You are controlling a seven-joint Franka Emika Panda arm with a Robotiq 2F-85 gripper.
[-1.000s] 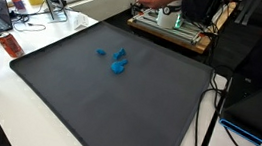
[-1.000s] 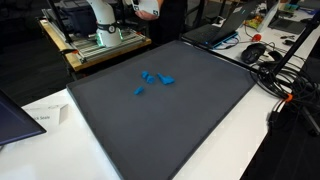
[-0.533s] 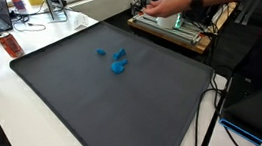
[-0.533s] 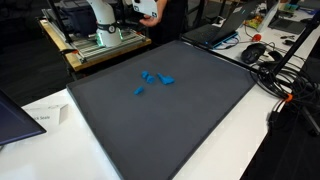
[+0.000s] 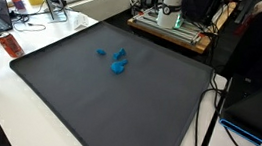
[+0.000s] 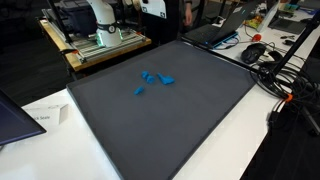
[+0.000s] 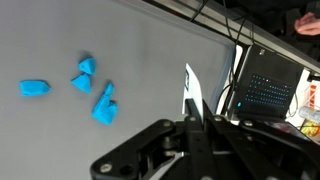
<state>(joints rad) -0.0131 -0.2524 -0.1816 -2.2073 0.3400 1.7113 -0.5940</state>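
— Can you make out the tool?
— Only in the wrist view. The tool (image 7: 193, 98) has its tips seemingly pressed together on a thin white piece, and its linkage is cut off below.
— And the blue pieces (image 7: 90, 85)?
— They lie on the desk's (image 5: 4, 83) dark mat (image 5: 116, 112), apart from the tool and unmoved. The arm that reached over the robot base (image 5: 171, 16) is gone.
— Anything nearby?
— A laptop (image 6: 213, 32) and cables (image 6: 275, 75) by the mat's edge.
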